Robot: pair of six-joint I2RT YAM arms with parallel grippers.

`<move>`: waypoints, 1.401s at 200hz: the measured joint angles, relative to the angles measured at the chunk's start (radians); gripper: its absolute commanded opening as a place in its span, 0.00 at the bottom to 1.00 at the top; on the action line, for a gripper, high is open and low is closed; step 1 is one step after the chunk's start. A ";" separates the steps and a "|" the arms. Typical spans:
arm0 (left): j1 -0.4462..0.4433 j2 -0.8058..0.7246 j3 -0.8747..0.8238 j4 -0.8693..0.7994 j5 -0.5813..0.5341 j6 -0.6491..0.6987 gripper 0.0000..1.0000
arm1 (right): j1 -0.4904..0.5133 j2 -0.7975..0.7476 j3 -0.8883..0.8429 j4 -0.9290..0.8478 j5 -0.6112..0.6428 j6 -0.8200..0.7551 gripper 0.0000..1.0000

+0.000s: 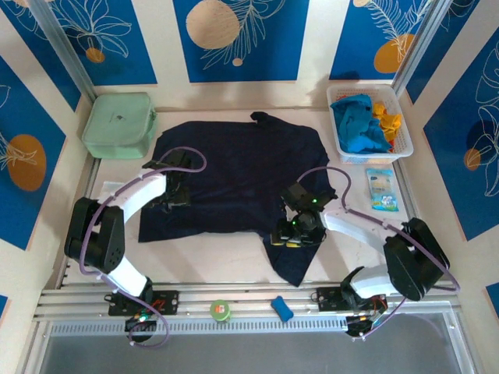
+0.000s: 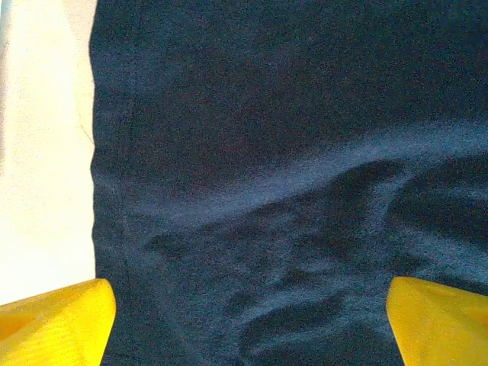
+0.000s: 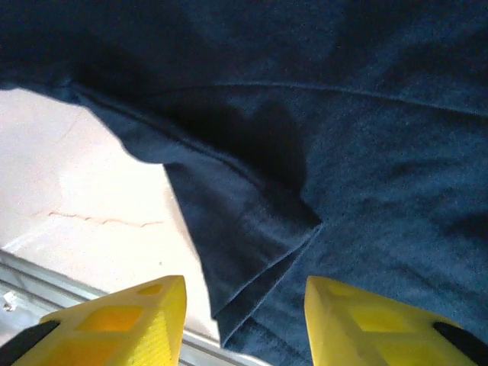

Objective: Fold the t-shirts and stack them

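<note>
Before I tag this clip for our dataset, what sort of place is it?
Probably a robot lab booth: printed blue panels wall the table, two arms bolted at its edge.

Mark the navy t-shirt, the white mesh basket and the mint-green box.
navy t-shirt [image 1: 234, 175]: top external view, middle of the spread cloth.
white mesh basket [image 1: 386, 157]: top external view, near wall.
mint-green box [image 1: 118, 125]: top external view, centre of the lid.
</note>
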 measured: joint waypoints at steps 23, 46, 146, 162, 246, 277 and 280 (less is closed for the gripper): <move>-0.002 0.001 0.000 0.000 0.000 0.000 0.92 | 0.000 0.061 0.001 0.018 0.005 0.002 0.41; -0.003 0.001 0.000 0.000 0.000 0.000 0.92 | 0.000 0.090 0.002 0.026 0.019 0.003 0.41; -0.004 0.001 0.000 0.001 0.000 0.000 0.92 | 0.000 0.148 0.011 0.056 0.046 0.002 0.23; -0.004 0.001 0.000 0.001 0.000 0.000 0.92 | 0.000 0.148 0.021 0.056 0.046 0.005 0.15; -0.005 0.002 0.000 0.008 0.000 0.000 0.92 | 0.079 0.106 0.053 0.011 0.036 -0.014 0.00; -0.005 0.002 0.000 0.008 0.000 0.000 0.92 | 0.202 0.121 0.108 0.014 0.005 -0.050 0.00; -0.005 0.002 0.000 0.008 0.000 0.000 0.92 | 0.215 0.128 0.116 0.016 -0.001 -0.054 0.00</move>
